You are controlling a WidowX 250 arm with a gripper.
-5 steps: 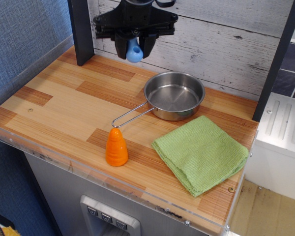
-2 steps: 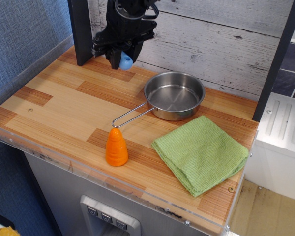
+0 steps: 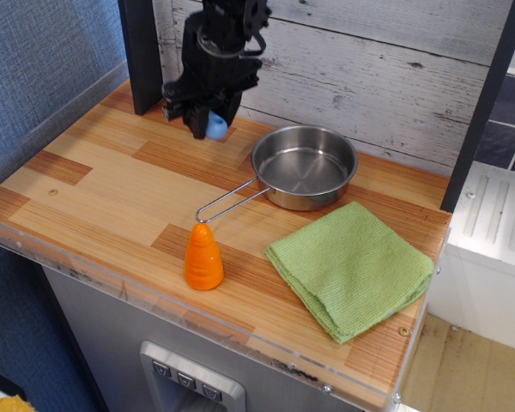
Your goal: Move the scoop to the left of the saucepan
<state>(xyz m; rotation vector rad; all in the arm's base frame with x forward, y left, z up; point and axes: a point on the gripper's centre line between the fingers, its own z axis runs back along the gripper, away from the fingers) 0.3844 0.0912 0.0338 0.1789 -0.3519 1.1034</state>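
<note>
My black gripper (image 3: 208,120) hangs over the back left of the wooden counter and is shut on the scoop (image 3: 216,128). Only the scoop's light-blue end shows below the fingers; its grey bowl is hidden. The scoop is held a little above the wood, left of the saucepan (image 3: 304,166). The saucepan is a shallow shiny steel pan standing empty near the back wall. Its thin wire handle (image 3: 227,201) points toward the front left.
An orange carrot toy (image 3: 203,257) stands upright near the front edge. A folded green cloth (image 3: 350,266) lies at the front right. A dark post (image 3: 142,56) stands at the back left. A white plank wall (image 3: 395,69) runs behind the counter.
My gripper has moved left and down with the scoop, from high up behind and left of the saucepan to low over the wood left of the pan. Nothing else has moved.
</note>
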